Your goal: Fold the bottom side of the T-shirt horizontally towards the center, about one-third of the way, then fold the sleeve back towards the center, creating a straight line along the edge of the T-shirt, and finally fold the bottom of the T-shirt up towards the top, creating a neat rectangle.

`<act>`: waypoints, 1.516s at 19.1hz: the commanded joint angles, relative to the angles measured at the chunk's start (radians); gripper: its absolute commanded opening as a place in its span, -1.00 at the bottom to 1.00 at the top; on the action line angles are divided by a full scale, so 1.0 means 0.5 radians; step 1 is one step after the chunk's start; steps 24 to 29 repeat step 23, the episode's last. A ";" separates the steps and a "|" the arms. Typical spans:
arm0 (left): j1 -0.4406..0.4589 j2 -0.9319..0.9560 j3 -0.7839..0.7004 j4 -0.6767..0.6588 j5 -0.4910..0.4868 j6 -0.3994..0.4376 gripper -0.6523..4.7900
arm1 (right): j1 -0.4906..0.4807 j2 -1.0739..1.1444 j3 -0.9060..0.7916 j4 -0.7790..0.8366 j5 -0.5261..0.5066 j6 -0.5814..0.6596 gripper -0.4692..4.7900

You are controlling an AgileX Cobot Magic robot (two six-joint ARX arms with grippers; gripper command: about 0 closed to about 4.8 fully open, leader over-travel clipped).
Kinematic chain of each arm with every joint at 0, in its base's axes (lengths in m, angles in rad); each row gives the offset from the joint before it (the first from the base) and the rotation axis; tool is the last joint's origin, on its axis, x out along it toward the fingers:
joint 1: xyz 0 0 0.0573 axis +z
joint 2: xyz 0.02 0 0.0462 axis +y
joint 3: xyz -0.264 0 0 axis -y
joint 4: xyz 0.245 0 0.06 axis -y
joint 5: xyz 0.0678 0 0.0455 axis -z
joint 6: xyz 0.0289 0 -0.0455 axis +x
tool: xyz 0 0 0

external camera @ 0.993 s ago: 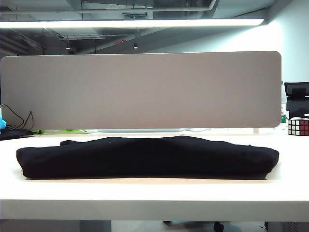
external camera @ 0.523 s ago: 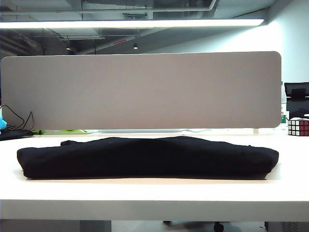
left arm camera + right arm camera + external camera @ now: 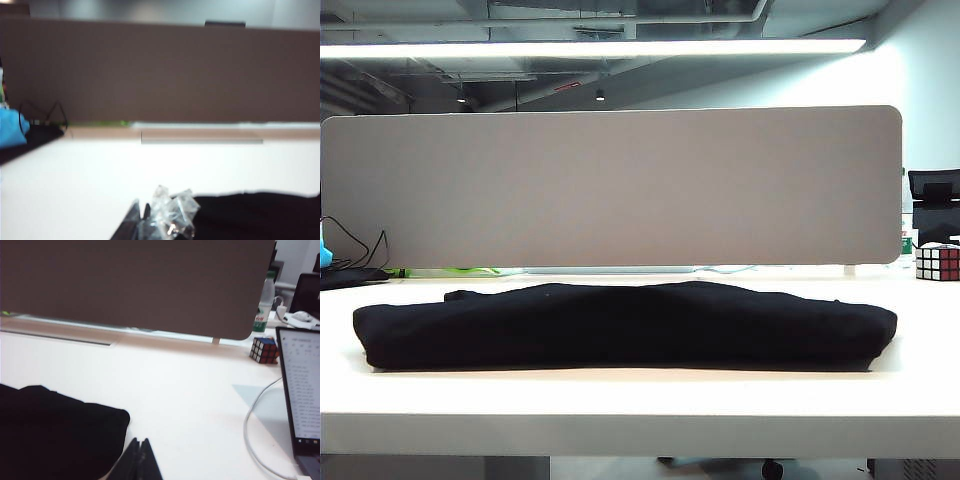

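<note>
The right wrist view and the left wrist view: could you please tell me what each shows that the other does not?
Only the right wrist view shows the shut right gripper, a Rubik's cube, a laptop screen, a white cable and a bottle. Only the left wrist view shows the shut left gripper holding some crinkled clear plastic, a blue object and black cables. Both show the black T-shirt lying on the white table before the brown partition.

Left gripper (image 3: 141,220) closed on crinkled clear plastic, right gripper (image 3: 139,460) closed, empty.
</note>
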 commanded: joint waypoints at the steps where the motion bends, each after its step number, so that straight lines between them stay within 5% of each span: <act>1: 0.004 0.001 0.001 -0.134 -0.005 0.007 -0.78 | 0.002 -0.004 0.005 0.053 0.005 -0.006 -0.82; 29: 0.004 0.001 0.001 -0.208 -0.006 0.007 -0.78 | 0.002 -0.005 0.005 0.033 0.005 -0.007 -0.82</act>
